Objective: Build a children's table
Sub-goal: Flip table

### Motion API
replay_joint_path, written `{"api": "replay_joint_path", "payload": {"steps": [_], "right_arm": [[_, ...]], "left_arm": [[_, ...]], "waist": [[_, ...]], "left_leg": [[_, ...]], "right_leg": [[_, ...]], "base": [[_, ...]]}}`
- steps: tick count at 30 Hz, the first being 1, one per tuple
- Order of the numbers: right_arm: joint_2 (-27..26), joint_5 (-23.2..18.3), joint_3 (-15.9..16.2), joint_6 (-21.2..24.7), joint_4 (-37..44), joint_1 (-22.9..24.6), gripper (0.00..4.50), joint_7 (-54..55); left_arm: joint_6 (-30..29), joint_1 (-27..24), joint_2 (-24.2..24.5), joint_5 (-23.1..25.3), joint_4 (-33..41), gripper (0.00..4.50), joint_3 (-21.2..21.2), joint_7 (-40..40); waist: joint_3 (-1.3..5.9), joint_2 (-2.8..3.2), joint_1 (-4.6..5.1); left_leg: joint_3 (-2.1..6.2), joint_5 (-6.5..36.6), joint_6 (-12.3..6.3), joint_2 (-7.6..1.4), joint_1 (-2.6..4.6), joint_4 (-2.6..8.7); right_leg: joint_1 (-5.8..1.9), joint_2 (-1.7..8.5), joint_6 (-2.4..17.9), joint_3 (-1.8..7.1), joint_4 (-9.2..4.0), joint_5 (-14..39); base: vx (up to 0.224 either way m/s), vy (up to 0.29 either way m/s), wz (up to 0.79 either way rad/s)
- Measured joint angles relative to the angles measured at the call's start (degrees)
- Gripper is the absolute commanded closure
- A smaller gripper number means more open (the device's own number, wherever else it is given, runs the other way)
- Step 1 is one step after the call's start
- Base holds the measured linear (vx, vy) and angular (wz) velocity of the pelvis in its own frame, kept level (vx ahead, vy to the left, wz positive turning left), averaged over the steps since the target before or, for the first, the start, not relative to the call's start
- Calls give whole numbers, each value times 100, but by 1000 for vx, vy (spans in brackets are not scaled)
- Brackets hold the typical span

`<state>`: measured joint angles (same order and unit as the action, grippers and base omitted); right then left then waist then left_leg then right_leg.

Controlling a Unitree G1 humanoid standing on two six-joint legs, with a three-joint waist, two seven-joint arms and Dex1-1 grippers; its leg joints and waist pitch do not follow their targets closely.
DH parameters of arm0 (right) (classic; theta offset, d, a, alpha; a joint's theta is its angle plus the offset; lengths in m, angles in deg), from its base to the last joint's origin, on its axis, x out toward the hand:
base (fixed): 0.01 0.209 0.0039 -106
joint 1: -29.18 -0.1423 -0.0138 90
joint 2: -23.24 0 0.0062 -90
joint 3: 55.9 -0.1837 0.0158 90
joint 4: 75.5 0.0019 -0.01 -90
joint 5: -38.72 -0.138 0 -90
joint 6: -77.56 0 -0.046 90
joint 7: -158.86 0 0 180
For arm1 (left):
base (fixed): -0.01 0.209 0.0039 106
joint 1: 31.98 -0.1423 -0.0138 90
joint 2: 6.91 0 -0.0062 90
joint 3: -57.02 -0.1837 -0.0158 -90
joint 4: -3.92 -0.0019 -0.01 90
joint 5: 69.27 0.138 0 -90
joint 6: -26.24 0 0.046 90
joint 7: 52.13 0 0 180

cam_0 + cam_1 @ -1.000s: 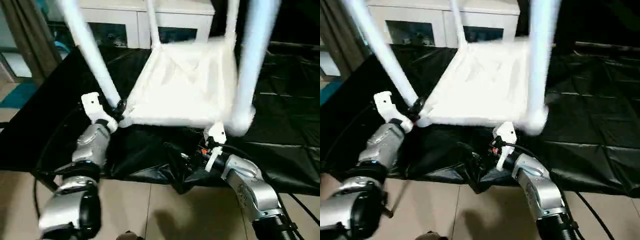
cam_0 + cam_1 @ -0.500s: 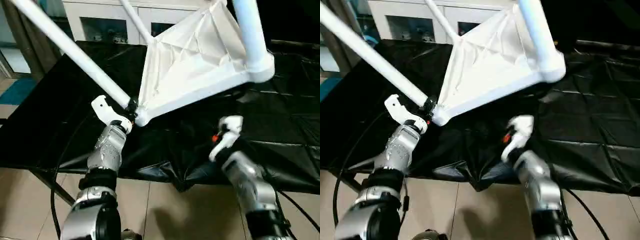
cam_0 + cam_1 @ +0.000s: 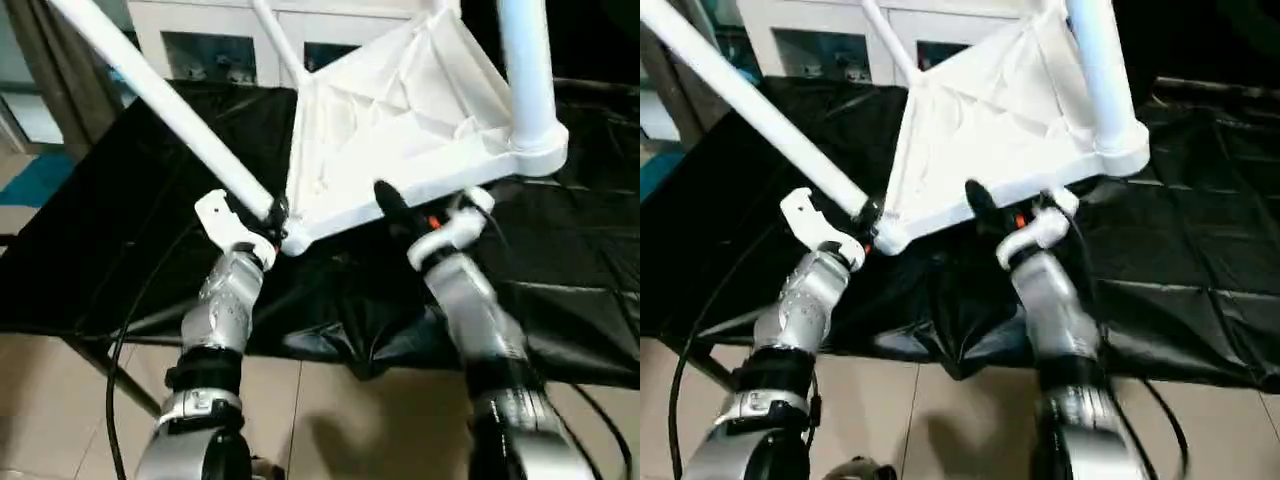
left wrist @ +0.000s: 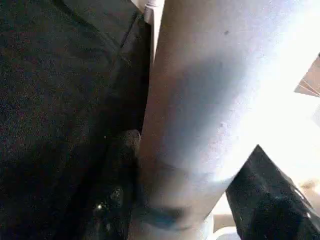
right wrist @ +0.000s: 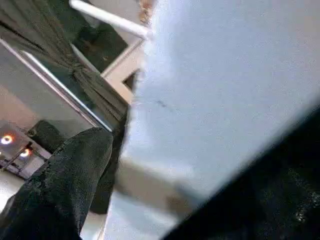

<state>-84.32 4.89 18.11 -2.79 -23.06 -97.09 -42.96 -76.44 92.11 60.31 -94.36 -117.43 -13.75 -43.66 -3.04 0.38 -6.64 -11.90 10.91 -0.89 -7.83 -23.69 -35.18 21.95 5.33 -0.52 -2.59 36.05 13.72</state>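
Head views: the children's table (image 3: 400,120) tilts upside down above the black table (image 3: 90,230). The left tool (image 3: 268,215) clamps one leg (image 3: 170,105) at its socket.

Right wrist view: the right tool (image 3: 1005,215), spread wide, brackets the rim; the top may swing or slip.
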Motion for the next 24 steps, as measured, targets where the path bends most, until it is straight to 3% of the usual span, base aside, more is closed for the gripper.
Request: {"api": "replay_joint_path", "payload": {"steps": [5,10,12,24], "right_arm": [[-25,-140,-310,-140,-729,-451,0,9],[53,-458,-879,-392,-1574,-1090,0,37],[84,-490,-929,-453,-1718,-1194,36,26],[288,-453,-1174,-790,-2450,-1466,121,-106]], "left_arm": [[-132,-79,-59,0,197,226,-67,-27],[-313,-249,-154,2,470,226,-225,-38],[-380,-287,-186,2,538,226,-233,-37],[-599,-364,-187,2,712,226,-334,-32]], "waist": [[0,-1,8],[0,0,28],[0,1,27],[3,12,18]], "left_leg": [[0,-7,-18,0,-31,-18],[0,-6,-21,-2,-38,-33],[0,-7,-20,-6,-37,-35],[0,-7,-21,-6,-39,-43]], "right_leg": [[19,1,-1,-2,8,-1],[24,3,-7,-1,18,-5],[24,2,-7,-3,21,-5],[23,3,-10,-5,25,-8]], "base": [[0,0,0],[0,0,0],[0,0,0],[0,0,0]]}}
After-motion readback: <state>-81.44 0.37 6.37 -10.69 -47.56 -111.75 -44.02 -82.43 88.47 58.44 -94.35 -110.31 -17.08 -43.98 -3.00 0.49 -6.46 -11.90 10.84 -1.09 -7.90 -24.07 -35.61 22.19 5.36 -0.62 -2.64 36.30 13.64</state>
